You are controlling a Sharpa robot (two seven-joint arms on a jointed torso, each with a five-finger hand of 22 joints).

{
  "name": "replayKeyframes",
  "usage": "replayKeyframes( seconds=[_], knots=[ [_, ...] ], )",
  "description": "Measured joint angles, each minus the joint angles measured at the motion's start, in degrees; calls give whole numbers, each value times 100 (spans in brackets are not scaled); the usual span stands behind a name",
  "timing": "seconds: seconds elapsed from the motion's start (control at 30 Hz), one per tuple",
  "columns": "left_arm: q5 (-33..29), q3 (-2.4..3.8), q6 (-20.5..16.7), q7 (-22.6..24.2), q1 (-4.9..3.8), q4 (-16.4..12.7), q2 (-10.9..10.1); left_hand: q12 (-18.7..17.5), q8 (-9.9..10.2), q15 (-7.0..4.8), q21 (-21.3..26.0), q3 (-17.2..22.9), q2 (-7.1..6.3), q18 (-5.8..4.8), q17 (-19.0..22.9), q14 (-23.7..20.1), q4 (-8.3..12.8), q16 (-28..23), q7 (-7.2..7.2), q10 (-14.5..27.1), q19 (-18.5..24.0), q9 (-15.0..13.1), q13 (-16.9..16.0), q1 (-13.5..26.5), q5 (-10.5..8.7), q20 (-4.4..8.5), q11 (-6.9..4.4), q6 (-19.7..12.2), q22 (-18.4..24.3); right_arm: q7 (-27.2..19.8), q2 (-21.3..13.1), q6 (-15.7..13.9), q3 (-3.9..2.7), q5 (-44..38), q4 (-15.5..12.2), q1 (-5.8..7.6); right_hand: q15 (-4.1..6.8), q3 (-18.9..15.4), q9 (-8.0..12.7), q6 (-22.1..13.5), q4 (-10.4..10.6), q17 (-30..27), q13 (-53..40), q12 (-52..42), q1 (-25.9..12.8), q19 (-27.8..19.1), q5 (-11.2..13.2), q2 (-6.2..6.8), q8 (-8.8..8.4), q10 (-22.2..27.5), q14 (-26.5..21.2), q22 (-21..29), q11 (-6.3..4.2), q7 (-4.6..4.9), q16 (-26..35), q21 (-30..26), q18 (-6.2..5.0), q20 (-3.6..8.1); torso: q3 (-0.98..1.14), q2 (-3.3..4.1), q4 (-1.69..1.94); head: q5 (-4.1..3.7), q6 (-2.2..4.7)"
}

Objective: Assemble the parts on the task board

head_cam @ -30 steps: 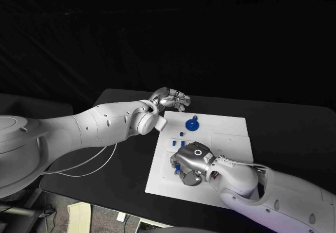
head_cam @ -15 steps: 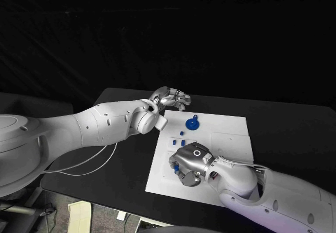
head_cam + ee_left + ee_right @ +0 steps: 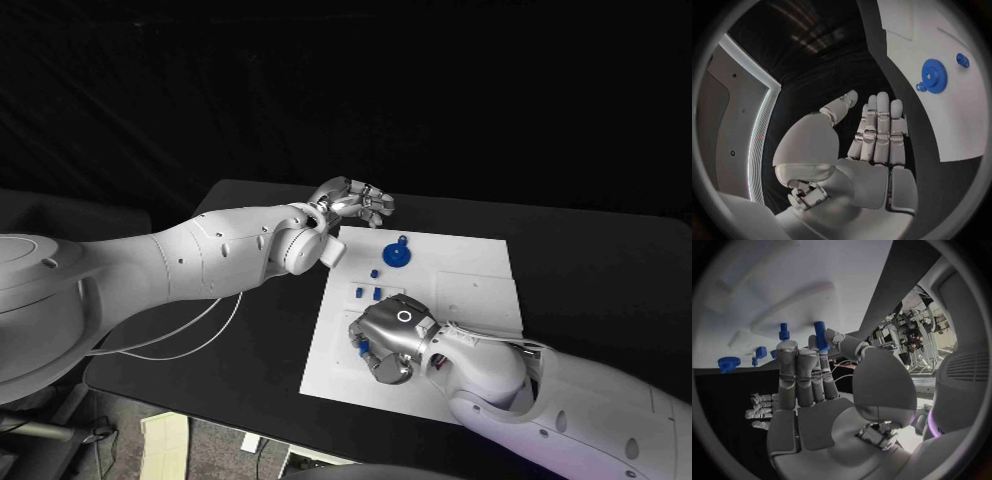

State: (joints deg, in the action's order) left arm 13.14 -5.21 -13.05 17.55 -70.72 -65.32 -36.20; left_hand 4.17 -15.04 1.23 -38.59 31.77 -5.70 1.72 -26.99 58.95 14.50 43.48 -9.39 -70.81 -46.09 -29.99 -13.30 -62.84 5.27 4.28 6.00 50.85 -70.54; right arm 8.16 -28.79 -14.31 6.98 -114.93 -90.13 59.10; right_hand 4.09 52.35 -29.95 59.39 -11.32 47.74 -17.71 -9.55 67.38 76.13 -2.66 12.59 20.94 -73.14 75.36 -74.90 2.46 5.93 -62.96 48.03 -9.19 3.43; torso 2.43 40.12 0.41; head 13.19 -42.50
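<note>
The white task board (image 3: 462,300) lies in the middle of the black table. My right hand (image 3: 389,340) hovers low over its near left part. In the right wrist view its thumb and a fingertip pinch a blue peg (image 3: 821,335), and a second blue peg (image 3: 784,331) stands just beside it. A blue gear (image 3: 395,257) lies near the board's far edge, with three small blue pegs (image 3: 368,293) between it and my right hand. My left hand (image 3: 353,205) hangs beyond the board's far left corner, fingers straight and nothing in it (image 3: 876,135). The gear (image 3: 934,75) lies on the board (image 3: 911,30) ahead of it.
A small blue piece (image 3: 962,60) sits on the board beyond the gear. A raised white block (image 3: 473,283) occupies the board's right half. Black table (image 3: 606,260) surrounds the board. My left forearm (image 3: 216,260) stretches over the table's left side.
My right hand has shifted very slightly over the board's near left part. The left hand and the parts stay where they were.
</note>
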Motion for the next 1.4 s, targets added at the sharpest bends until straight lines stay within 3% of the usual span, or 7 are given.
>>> replayKeyframes(
  seconds=[0.63, 0.77, 0.83, 0.9, 1.0, 1.4],
  knots=[
    [0, 0, 4, 0, 0, -9, -2, 0, -23, 0, 0, 0, 0, -2, -12, 0, 0, -22, 0, 0, 0, 1, 4, 0, 0, 0, 0, 0, -4, -55, 10, 56, 3, 45, 33, 12, 6, 15, 16, -2, -16, -4, -168, 35, -2, 1, 1, 2, -4, 0, -6, -5, 0, 1, 0, 0, 0, -1, -2, -1, -1, 4, -16],
    [0, 0, 5, 0, 0, -9, -4, 0, -23, 0, 0, 0, 0, -3, -12, 0, 0, -22, 0, 0, 0, 1, 4, 0, 0, 0, 0, 0, -4, -91, -1, 50, 0, 145, 41, 16, 7, 0, 21, -2, -31, -6, -246, 48, -57, 2, -1, 57, -5, 0, -7, -4, 0, 2, 0, 0, 0, -2, -2, -2, -1, 2, -23],
    [0, 0, 5, 0, 0, -9, -4, 0, -23, 0, 0, 0, 0, -3, -11, 0, 0, -22, -9, 0, 0, 1, 4, 0, 0, 0, 0, -8, -4, -102, -8, 43, 0, 187, 49, 16, -34, -324, 72, -209, -50, -6, -344, 175, -343, 2, -95, 228, -149, 42, -48, -4, 36, 85, 0, 36, 0, -2, 0, -2, -2, 1, -23],
    [0, 0, 6, 0, 0, -10, -4, 0, -23, 0, 0, 0, 0, -4, -11, 0, 0, -22, -20, 0, 0, 1, 4, 0, 0, 0, 0, -20, -4, -111, -28, 45, 22, 230, 66, 2, -82, -581, 121, -337, -90, -6, -240, 315, -475, 2, -67, 270, -250, 213, -62, -4, 104, 171, -1, 39, 0, -3, 1, -2, -3, 1, -23],
    [0, 0, 6, -1, 0, -10, -4, 0, -23, 0, 0, 0, 0, -4, -16, 0, 0, -22, -20, 0, 0, 1, 4, 0, 0, 0, 0, -20, -4, -115, -43, 45, 29, 277, 73, -8, -123, -702, 152, -410, -112, -6, -175, 364, -503, 2, -67, 287, -266, 285, -32, -4, 151, 225, -1, 39, 0, -3, 1, -3, -3, 1, -24],
    [-1, 0, 8, -3, 0, -10, -8, 0, -23, 16, 0, 0, 0, 51, -22, 16, 0, -22, -20, 0, 0, 6, 3, 0, 0, 0, 0, -20, -8, -117, -79, 31, 33, 356, 57, -12, -123, -753, 185, -440, -101, -18, -121, 426, -516, 0, -67, 301, -300, 312, -32, -3, 164, 236, 0, 39, 1, -5, 1, -3, -2, 2, -23]
  ],
)
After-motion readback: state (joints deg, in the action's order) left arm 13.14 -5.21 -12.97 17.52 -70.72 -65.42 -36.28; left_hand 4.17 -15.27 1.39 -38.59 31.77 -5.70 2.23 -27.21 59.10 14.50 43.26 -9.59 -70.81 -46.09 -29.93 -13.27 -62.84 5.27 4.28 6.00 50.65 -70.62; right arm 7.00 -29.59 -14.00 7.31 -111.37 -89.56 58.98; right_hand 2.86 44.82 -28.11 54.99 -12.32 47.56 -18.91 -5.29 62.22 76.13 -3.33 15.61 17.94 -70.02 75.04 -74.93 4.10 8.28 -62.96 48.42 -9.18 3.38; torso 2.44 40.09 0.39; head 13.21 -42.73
